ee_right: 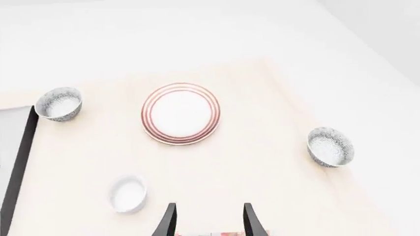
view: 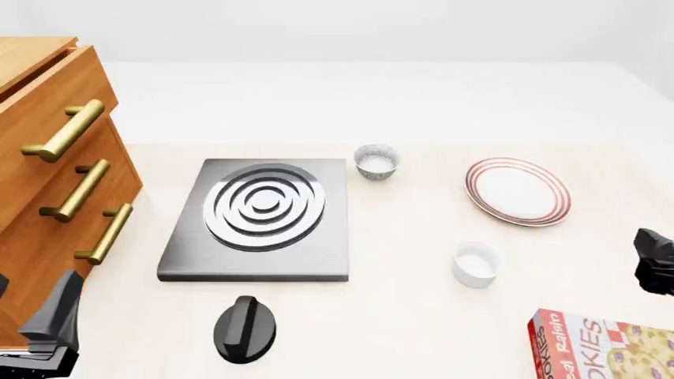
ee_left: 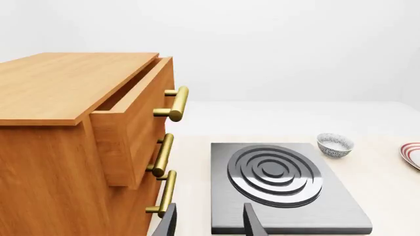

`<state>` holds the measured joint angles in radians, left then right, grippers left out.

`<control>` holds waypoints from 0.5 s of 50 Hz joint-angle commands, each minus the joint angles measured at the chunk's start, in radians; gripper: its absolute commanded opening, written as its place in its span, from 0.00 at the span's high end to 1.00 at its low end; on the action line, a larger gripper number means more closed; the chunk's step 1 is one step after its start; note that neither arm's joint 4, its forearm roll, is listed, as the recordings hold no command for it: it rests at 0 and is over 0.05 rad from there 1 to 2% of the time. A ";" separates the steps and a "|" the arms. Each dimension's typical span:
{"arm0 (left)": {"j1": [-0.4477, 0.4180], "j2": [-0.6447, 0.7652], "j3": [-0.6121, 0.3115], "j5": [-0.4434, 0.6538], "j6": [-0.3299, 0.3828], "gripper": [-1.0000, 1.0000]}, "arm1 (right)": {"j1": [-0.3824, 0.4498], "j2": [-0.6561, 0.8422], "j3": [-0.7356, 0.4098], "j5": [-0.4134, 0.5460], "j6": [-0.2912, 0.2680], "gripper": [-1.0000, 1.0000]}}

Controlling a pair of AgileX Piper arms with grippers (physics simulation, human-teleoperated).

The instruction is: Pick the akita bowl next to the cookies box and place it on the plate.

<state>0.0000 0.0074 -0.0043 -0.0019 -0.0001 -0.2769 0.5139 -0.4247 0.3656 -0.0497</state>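
Lying ahead of right hand (ee_right: 208,219): akita bowl (ee_right: 331,146)

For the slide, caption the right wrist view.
Open right gripper over table; ringed plate ahead, two speckled bowls flanking, white cup nearby.

Black pincer (ee_right: 208,219), slim tapered fingers (ee_right: 167,221)

A light wood-toned table (view: 400,316) is seen under soft, even light, backed by a plain white wall (ee_left: 276,44). A wooden drawer cabinet (ee_left: 59,147) with brass handles (view: 65,130) is parked at the table's left edge, top drawer pulled out a bit. Beyond the table, only a white floor and the plain wall are visible.
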 commanded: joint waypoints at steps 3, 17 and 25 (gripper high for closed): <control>0.000 0.000 0.000 0.000 0.000 0.00 | -0.103 0.267 -0.176 -0.002 -0.025 0.00; 0.000 0.000 0.000 0.000 0.000 0.00 | -0.167 0.438 -0.300 -0.004 -0.081 0.00; 0.000 0.000 0.000 0.000 0.000 0.00 | -0.205 0.511 -0.351 -0.005 -0.100 0.00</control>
<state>0.0000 0.0075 -0.0043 -0.0019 -0.0002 -0.4314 0.9139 -0.6982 0.3629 -0.1237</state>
